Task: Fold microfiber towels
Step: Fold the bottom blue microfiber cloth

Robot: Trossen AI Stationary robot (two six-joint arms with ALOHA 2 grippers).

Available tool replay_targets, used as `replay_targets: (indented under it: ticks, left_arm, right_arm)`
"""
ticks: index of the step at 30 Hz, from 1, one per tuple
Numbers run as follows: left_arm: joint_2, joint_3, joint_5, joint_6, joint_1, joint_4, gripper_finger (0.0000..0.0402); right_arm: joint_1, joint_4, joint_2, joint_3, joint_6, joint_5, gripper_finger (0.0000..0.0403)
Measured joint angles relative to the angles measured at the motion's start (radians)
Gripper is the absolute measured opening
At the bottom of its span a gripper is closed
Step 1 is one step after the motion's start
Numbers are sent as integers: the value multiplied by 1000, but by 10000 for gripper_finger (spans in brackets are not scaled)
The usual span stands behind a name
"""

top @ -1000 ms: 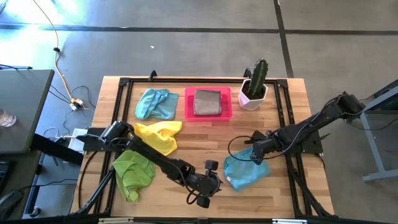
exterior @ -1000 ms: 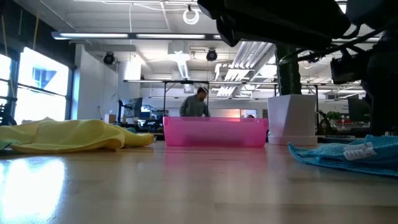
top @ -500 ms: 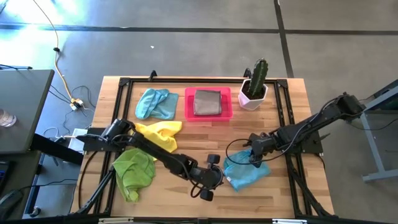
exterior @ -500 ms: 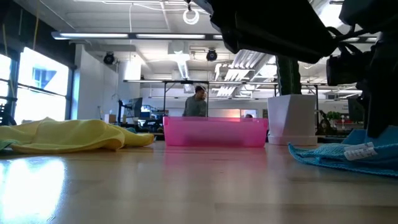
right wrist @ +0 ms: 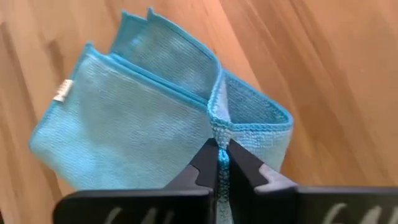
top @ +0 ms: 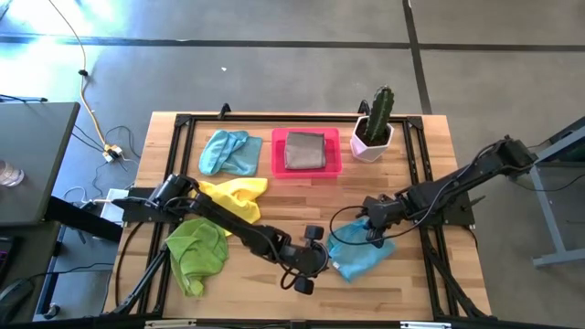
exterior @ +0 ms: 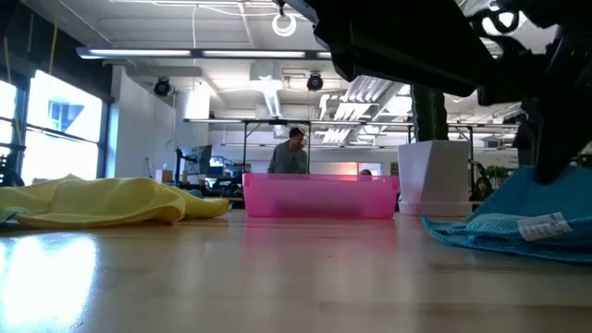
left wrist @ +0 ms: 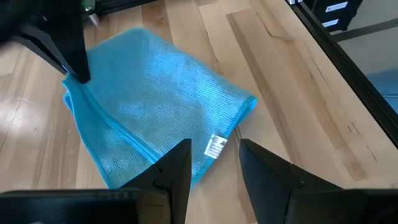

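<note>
Lifted since a second ago, the blue towel's far edge hangs pinched in the right gripper; the left gripper, jaws parted, hovers at its near edge. Folding underway; next, carry the edge across

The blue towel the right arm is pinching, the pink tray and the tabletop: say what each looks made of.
Blue towel: soft woven cloth, likely microfiber; fine ribbed texture, stitched hem, small sewn tag, and it drapes where the right gripper pinches its edge.
Pink tray: rigid, probably plastic; smooth, slightly translucent walls in the low view.
Tabletop: light wood with visible grain and plank seams, with a slight sheen.
</note>
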Motion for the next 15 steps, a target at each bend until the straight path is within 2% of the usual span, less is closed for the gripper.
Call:
replay_targets:
  ticks: [8, 12, 15]
  left_arm:
    - [0, 0, 0, 0, 0, 0, 126]
    - [0, 0, 0, 0, 0, 0, 126]
    - [0, 0, 0, 0, 0, -1, 126]
  right_arm:
    - [-2, -235, 0, 100, 15, 138, 2]
    - [-2, -230, 3, 85, 38, 178, 6]
    - [-2, -236, 3, 78, 36, 169, 31]
